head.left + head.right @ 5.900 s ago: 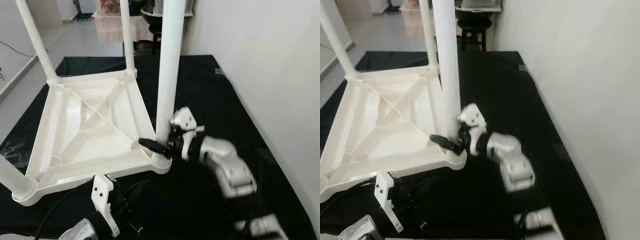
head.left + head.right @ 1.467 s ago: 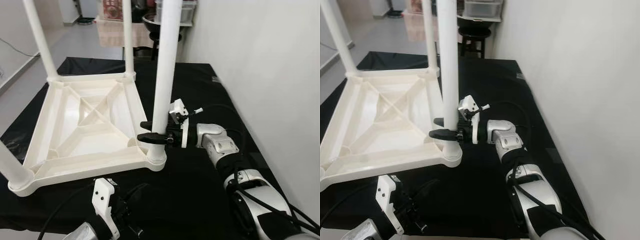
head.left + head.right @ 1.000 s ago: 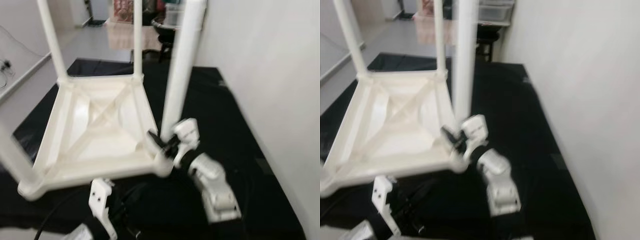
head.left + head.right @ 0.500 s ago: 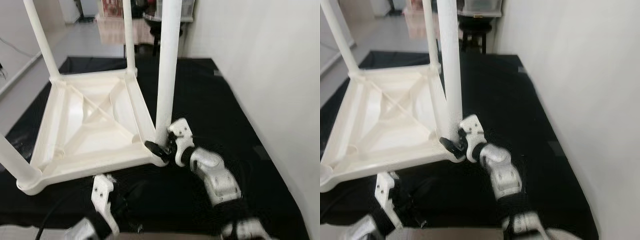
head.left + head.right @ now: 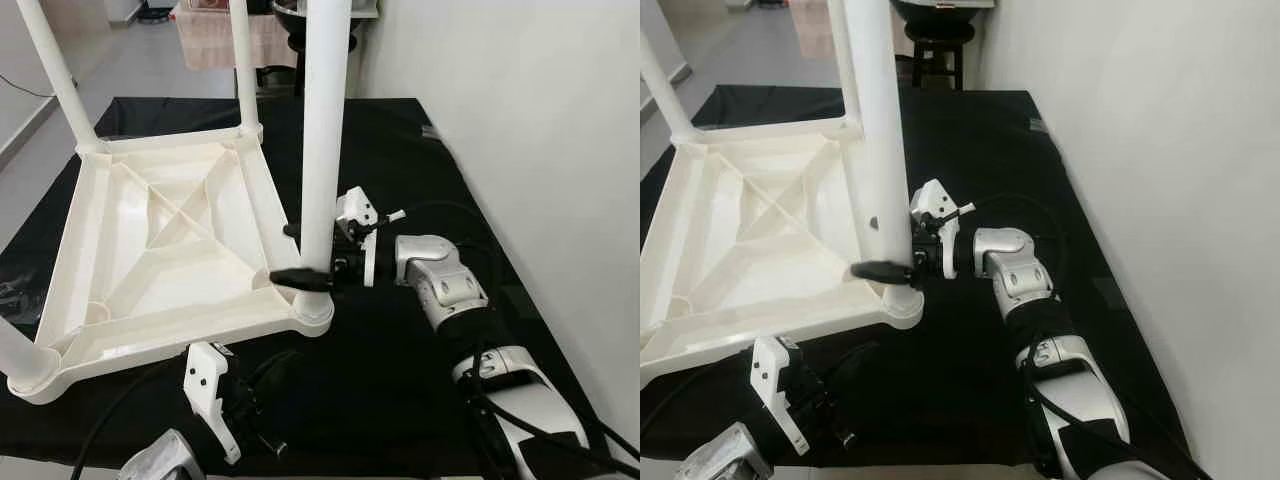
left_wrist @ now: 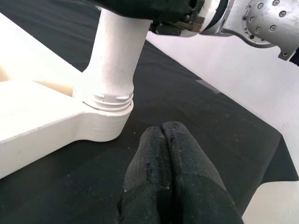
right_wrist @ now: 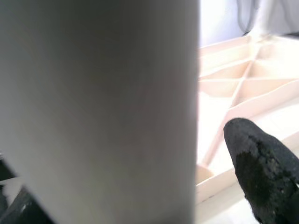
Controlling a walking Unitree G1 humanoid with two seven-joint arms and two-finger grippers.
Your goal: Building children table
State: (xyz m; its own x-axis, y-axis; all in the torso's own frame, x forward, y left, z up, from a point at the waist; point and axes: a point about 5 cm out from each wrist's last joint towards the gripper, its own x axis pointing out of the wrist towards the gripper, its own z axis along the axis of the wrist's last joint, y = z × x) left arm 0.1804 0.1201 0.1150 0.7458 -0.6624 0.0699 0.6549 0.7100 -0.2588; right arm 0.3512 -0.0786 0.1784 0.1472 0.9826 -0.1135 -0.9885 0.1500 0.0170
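A white plastic children's table (image 5: 150, 215) lies upside down on a black cloth, with its legs pointing up. The near right leg (image 5: 322, 150) stands in its corner socket (image 5: 312, 310). My right gripper (image 5: 284, 252) is open around this leg a little above the socket, one black finger (image 5: 300, 274) in front of it and one behind. In the right wrist view the leg (image 7: 103, 107) fills the space beside a fingertip (image 7: 261, 163). My left gripper (image 6: 162, 128) is shut and holds nothing, low over the cloth just in front of that socket (image 6: 110, 107).
The black cloth (image 5: 400, 380) covers a table top up to a white wall (image 5: 540, 120) close on the right. Other legs rise at the far left (image 5: 55, 75), far middle (image 5: 243, 70) and near left (image 5: 15, 355). A dark stool (image 5: 940, 40) stands behind.
The view has swayed with my body. My right gripper stands open around the near right leg at about the same height as before. The left gripper stays low.
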